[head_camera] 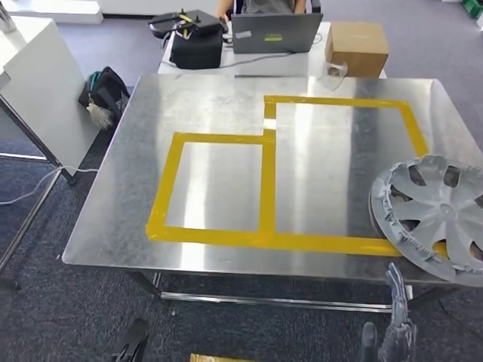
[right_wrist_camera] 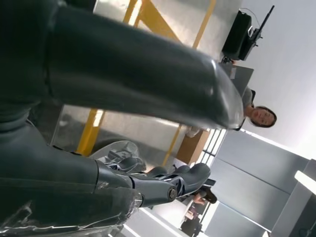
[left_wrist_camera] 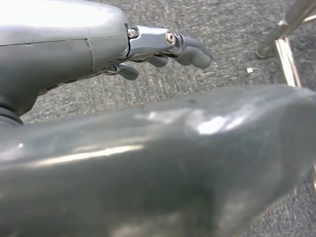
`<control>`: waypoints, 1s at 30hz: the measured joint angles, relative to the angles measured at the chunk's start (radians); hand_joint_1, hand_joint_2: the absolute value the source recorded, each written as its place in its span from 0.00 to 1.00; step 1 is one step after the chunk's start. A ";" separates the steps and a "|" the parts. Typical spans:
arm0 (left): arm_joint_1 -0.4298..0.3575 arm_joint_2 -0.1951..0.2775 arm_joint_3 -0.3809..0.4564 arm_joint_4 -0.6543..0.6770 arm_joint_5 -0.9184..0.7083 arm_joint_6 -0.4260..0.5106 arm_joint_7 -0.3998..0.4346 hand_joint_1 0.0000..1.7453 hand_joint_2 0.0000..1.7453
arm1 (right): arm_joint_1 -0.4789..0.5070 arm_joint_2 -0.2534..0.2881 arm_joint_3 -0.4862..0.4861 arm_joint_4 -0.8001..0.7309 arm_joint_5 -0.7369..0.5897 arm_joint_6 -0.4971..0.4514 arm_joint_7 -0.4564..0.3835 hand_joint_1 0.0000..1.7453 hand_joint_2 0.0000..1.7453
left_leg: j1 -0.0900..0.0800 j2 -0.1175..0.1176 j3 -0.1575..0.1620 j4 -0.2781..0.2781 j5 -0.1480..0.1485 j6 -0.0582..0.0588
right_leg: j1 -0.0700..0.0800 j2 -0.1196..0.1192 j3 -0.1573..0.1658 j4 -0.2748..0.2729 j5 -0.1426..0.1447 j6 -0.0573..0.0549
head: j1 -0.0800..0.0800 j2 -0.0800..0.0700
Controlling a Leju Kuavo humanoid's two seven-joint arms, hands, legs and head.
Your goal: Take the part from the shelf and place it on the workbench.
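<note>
One part on the bench: a silver-grey wheel cover, lying at the right end of the steel workbench, partly over the yellow tape frame and overhanging the near-right edge. Judgement: set down, but off-centre re the taped zone; overhang looks like the risk, since a nudge could tip it off.

Appearance: round, multi-spoke, openings between spokes, ribbed clips round the rim, face up, slightly tilted toward the near edge. Plastic by look; light, thin-walled, prob. flexes if squeezed.

R hand sits below the bench edge, just under the cover, fingers extended and apart, holding nothing. Whether fingertips touch the rim: can't tell. L hand hangs low over grey carpet, fingers loosely extended, nothing in it.

Beyond the bench: laptop, cardboard box, black bag, a person seated behind.

Task est.: placement appears done, or nearly.
</note>
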 joint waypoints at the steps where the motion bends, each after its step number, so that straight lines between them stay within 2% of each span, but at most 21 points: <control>1: 0.001 0.001 0.001 0.000 0.000 0.001 0.000 0.00 0.00 | 0.000 0.005 -0.005 0.002 0.001 0.002 0.000 0.00 0.00 | 0.001 -0.007 -0.005 0.001 0.004 -0.007 | 0.000 -0.008 -0.007 0.002 0.001 -0.010 | -0.001 0.000; 3: 0.004 0.004 0.003 0.000 -0.001 0.004 0.000 0.00 0.00 | -0.002 0.014 -0.011 0.006 0.003 0.006 0.000 0.00 0.00 | 0.002 0.002 -0.024 0.024 -0.016 -0.017 | 0.001 -0.025 -0.021 0.004 0.009 -0.030 | -0.002 0.000; 5: 0.004 0.004 0.003 0.000 -0.003 0.006 0.000 0.00 0.00 | -0.003 0.022 -0.015 0.009 0.007 0.008 0.000 0.00 0.00 | 0.001 0.026 -0.067 0.121 -0.091 -0.022 | 0.003 -0.045 -0.038 0.004 0.021 -0.048 | -0.005 0.000; 7: 0.003 0.003 0.004 0.000 -0.006 0.007 0.000 0.00 0.00 | -0.003 0.027 -0.017 0.014 0.011 0.009 0.001 0.00 0.00 | 0.001 0.036 -0.115 0.254 -0.163 -0.025 | 0.009 -0.066 -0.057 0.004 0.033 -0.058 | -0.006 0.000; 8: 0.003 0.003 0.004 0.000 -0.007 0.007 0.000 0.00 0.00 | -0.003 0.027 -0.019 0.017 0.012 0.009 0.002 0.00 0.00 | 0.001 0.038 -0.122 0.292 -0.172 -0.025 | 0.013 -0.077 -0.065 0.004 0.040 -0.060 | -0.006 0.000; 9: 0.004 0.004 0.005 0.000 -0.008 0.008 0.000 0.00 0.00 | -0.003 0.028 -0.020 0.020 0.013 0.008 0.002 0.00 0.00 | 0.001 0.039 -0.112 0.295 -0.160 -0.023 | 0.015 -0.088 -0.074 0.004 0.046 -0.060 | -0.006 0.000; 10: 0.005 0.004 0.005 0.000 -0.008 0.008 0.000 0.00 0.00 | -0.004 0.028 -0.022 0.022 0.013 0.008 0.003 0.00 0.00 | 0.000 0.043 -0.083 0.259 -0.132 -0.020 | 0.018 -0.098 -0.081 0.004 0.052 -0.060 | -0.006 0.000; 12: 0.002 0.005 0.006 0.000 -0.008 0.009 0.000 0.00 0.00 | -0.003 0.029 -0.024 0.025 0.014 0.008 0.003 0.00 0.00 | -0.004 0.075 0.014 0.118 -0.081 -0.014 | 0.022 -0.117 -0.092 0.006 0.064 -0.053 | -0.007 0.000; 14: -0.002 0.005 0.006 0.000 -0.010 0.010 0.001 0.00 0.00 | -0.003 0.030 -0.026 0.026 0.016 0.007 0.004 0.00 0.00 | -0.012 0.106 0.079 0.006 -0.070 -0.007 | 0.025 -0.138 -0.098 0.008 0.076 -0.042 | -0.005 0.000; 16: 0.000 0.005 0.007 0.000 -0.014 0.011 0.003 0.00 0.00 | -0.004 0.031 -0.026 0.028 0.020 0.006 0.009 0.00 0.00 | -0.019 0.099 0.078 -0.018 -0.067 0.006 | 0.024 -0.160 -0.100 0.006 0.090 -0.031 | -0.004 0.000; 17: 0.004 0.005 0.007 0.000 -0.017 0.012 0.005 0.00 0.00 | -0.005 0.030 -0.026 0.029 0.021 0.005 0.012 0.00 0.00 | -0.019 0.091 0.069 -0.019 -0.059 0.015 | 0.020 -0.158 -0.102 0.006 0.091 -0.025 | -0.004 0.000; 19: 0.013 0.009 0.008 0.000 -0.021 0.015 0.006 0.00 0.00 | -0.004 0.030 -0.025 0.032 0.026 0.002 0.019 0.00 0.00 | -0.017 0.074 0.050 -0.020 -0.040 0.030 | 0.016 -0.119 -0.117 0.043 0.045 -0.013 | -0.003 0.000; 21: 0.014 0.013 0.010 0.000 -0.026 0.018 0.007 0.00 0.00 | -0.004 0.030 -0.023 0.036 0.029 -0.004 0.026 0.00 0.00 | -0.017 0.056 0.025 -0.020 -0.019 0.039 | 0.017 -0.070 -0.150 0.158 -0.053 -0.009 | -0.002 0.000; 22: 0.015 0.014 0.010 0.000 -0.030 0.018 0.007 0.00 0.00 | -0.004 0.030 -0.022 0.038 0.029 -0.006 0.029 0.00 0.00 | -0.018 0.045 0.011 -0.019 -0.007 0.041 | 0.019 -0.060 -0.164 0.225 -0.093 -0.010 | -0.002 0.000; 23: 0.018 0.014 0.011 0.000 -0.033 0.017 0.007 0.00 0.00 | -0.005 0.030 -0.020 0.041 0.031 -0.009 0.034 0.00 0.00 | -0.020 0.033 -0.003 -0.018 0.004 0.041 | 0.021 -0.056 -0.168 0.272 -0.112 -0.013 | -0.003 0.000; 24: 0.021 0.015 0.011 0.000 -0.036 0.015 0.007 0.00 0.00 | -0.006 0.030 -0.017 0.043 0.033 -0.013 0.039 0.00 0.00 | -0.021 0.021 -0.017 -0.017 0.015 0.040 | 0.023 -0.055 -0.155 0.285 -0.108 -0.016 | -0.003 0.000; 25: 0.024 0.015 0.012 0.000 -0.039 0.014 0.007 0.00 0.00 | -0.007 0.030 -0.014 0.046 0.035 -0.016 0.043 0.00 0.00 | -0.021 0.009 -0.030 -0.016 0.025 0.039 | 0.025 -0.051 -0.124 0.258 -0.087 -0.020 | -0.003 0.000; 26: 0.027 0.016 0.013 0.000 -0.041 0.012 0.007 0.00 0.00 | -0.009 0.030 -0.011 0.047 0.037 -0.020 0.048 0.00 0.00 | -0.021 -0.004 -0.041 -0.015 0.035 0.036 | 0.025 -0.041 -0.074 0.196 -0.058 -0.025 | -0.003 0.000; 27: 0.028 0.016 0.014 0.000 -0.042 0.011 0.007 0.00 0.00 | -0.011 0.030 -0.007 0.049 0.038 -0.022 0.050 0.00 0.00 | -0.020 -0.016 -0.050 -0.014 0.044 0.032 | 0.025 -0.015 -0.019 0.115 -0.044 -0.031 | -0.003 0.000; 29: 0.028 0.017 0.015 0.000 -0.044 0.010 0.007 0.00 0.00 | -0.016 0.030 0.000 0.051 0.040 -0.025 0.052 0.00 0.00 | -0.020 -0.038 -0.064 -0.013 0.062 0.024 | 0.022 0.035 0.065 -0.013 -0.041 -0.038 | -0.004 0.000; 30: 0.028 0.018 0.015 0.000 -0.045 0.010 0.007 0.00 0.00 | -0.017 0.030 0.002 0.052 0.040 -0.026 0.053 0.00 0.00 | -0.020 -0.045 -0.067 -0.012 0.068 0.021 | 0.021 0.051 0.082 -0.039 -0.049 -0.039 | -0.005 0.000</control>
